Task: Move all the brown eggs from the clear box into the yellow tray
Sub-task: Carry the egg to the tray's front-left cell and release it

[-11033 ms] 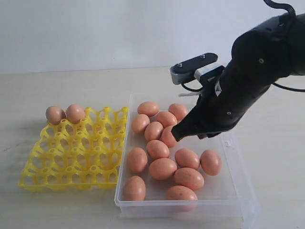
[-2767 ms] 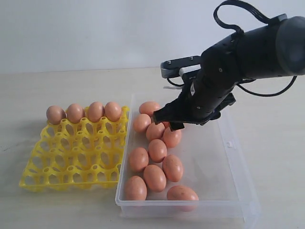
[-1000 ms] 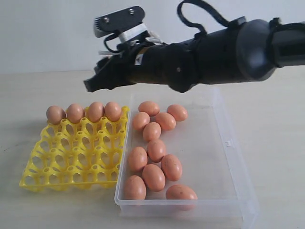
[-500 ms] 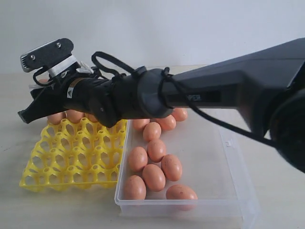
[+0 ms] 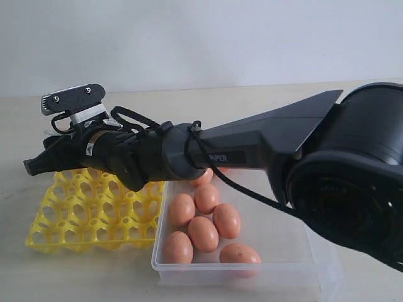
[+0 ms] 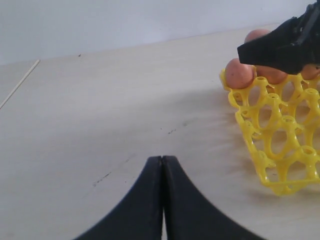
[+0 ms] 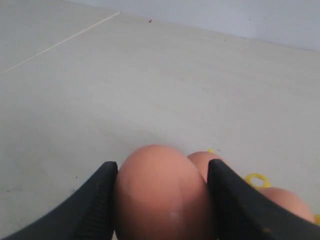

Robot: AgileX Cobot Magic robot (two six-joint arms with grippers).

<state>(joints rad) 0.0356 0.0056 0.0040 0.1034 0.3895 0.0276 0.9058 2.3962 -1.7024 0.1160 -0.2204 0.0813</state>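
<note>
1. My left tool (image 6: 162, 159) hangs low over the bare bench (image 6: 100, 110). Its two black fingers are pressed flat together with nothing between them. The exterior view does not show this tool.
2. Farthest left in the exterior view is my right tool (image 5: 30, 165). It reaches across the middle and hovers above the far left corner of the yellow tray (image 5: 94, 217).
3. On its own wrist camera, that tool stands wide. Its fingers (image 7: 97, 200) are clamped on either side of one brown egg (image 7: 160, 200), and both touch the shell.
4. Just past the held egg I can see two more brown eggs (image 7: 282, 202) low down, with bits of yellow plastic beside them. The left wrist camera shows one egg sitting in the tray's corner cup, and the tip of the right tool sits just above its neighbours.
5. The yellow tray lies flat on the bench, close against the left wall of the clear box (image 5: 252, 274). I cannot tell whether the two touch. The right arm (image 5: 252, 145) hides the tray's far row in the exterior view.
6. Inside the clear box, loose eggs cluster toward its left side. Six show whole, and the edge of a seventh peeks out under the arm.
7. The arm covers the far part of the box, and its large dark joint fills the right side of the exterior view.
</note>
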